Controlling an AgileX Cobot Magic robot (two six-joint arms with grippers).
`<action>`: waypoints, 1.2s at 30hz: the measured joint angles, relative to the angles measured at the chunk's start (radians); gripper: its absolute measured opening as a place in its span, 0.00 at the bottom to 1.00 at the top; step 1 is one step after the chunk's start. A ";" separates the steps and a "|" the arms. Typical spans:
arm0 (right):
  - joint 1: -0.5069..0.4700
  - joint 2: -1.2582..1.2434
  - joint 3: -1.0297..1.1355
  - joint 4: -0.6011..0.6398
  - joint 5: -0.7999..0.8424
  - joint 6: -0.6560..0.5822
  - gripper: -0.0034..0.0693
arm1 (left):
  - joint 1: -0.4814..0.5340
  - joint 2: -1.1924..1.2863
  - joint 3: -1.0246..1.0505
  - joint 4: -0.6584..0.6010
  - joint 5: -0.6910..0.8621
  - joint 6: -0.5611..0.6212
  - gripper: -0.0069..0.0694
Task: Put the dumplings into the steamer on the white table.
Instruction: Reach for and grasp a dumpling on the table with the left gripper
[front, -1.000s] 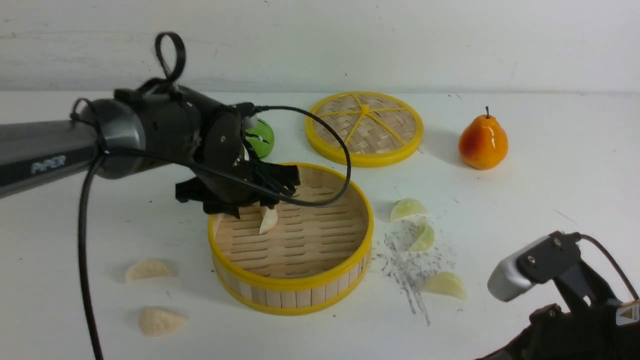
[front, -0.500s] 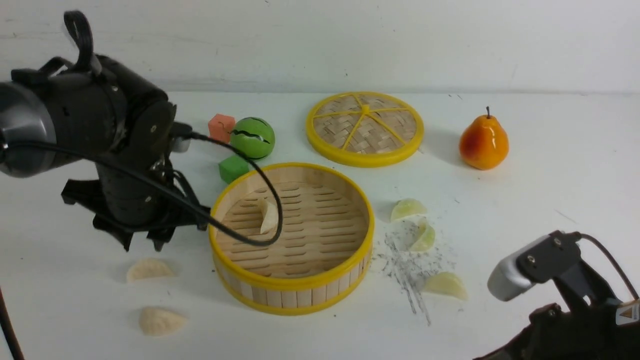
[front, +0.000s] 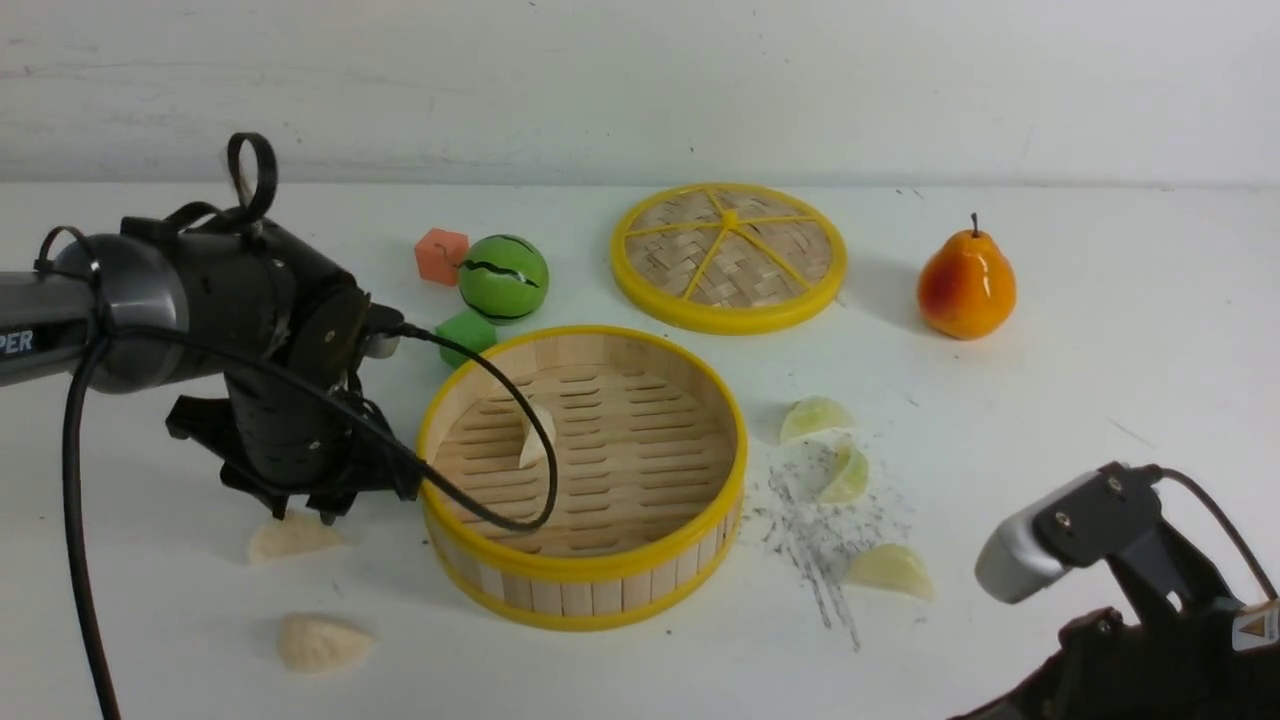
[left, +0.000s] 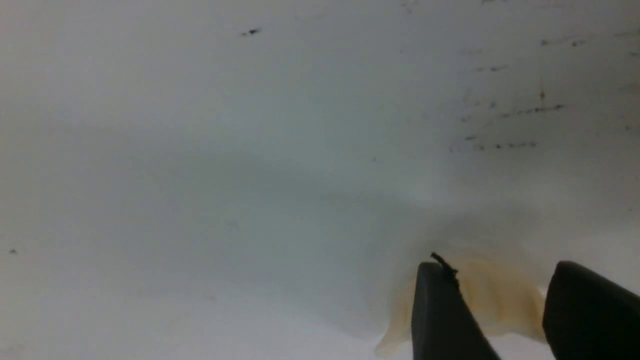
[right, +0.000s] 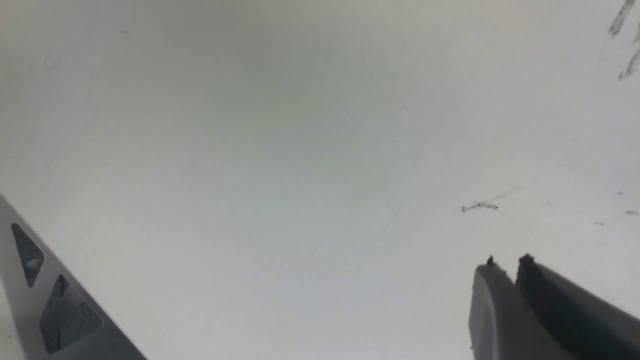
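**Left arm over a dumpling.** Your left gripper (front: 300, 517) is hovering at the lower left of the front view. Its black jaws are standing partway open, astride a cream-white pleated toy dumpling (front: 290, 540) that is lying on the white table (front: 1100, 420). You cannot tell whether the fingers (left: 440, 310) are touching it.

Your right gripper (right: 507, 262) is hanging over bare table, its jaws nearly together and gripping nothing.

The round bamboo steamer (front: 585, 567) with yellow rims is sitting at centre frame. It is holding one cream-white dumpling in the basket (front: 533, 445), which is standing on edge left of the middle of the slatted floor. A black cable (front: 470, 505) from the left arm is drooping across the steamer's left rim.

A second loose cream dumpling (front: 322, 642) is lying near the bottom left edge. Three pale green dumplings (front: 815, 415) are lying right of the steamer, around the grey scratch marks (front: 815, 545).

The left gripper is working just beside the steamer's left wall. Behind the steamer are sitting a flat woven yellow-rimmed lid (front: 728, 257), an orange toy pear (front: 966, 285), a green ball (front: 503, 277), an orange cube (front: 441, 256) and a green cube (front: 465, 333).
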 joint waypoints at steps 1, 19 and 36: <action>0.000 0.000 0.000 0.000 0.000 0.000 0.13 | 0.000 0.001 0.000 0.004 -0.003 -0.005 0.48; 0.000 0.000 0.000 0.000 -0.004 -0.018 0.14 | 0.043 -0.049 -0.027 0.030 0.027 -0.261 0.54; 0.000 0.000 0.000 0.000 -0.004 -0.019 0.17 | 0.043 -0.025 -0.028 -0.079 0.072 -0.435 0.54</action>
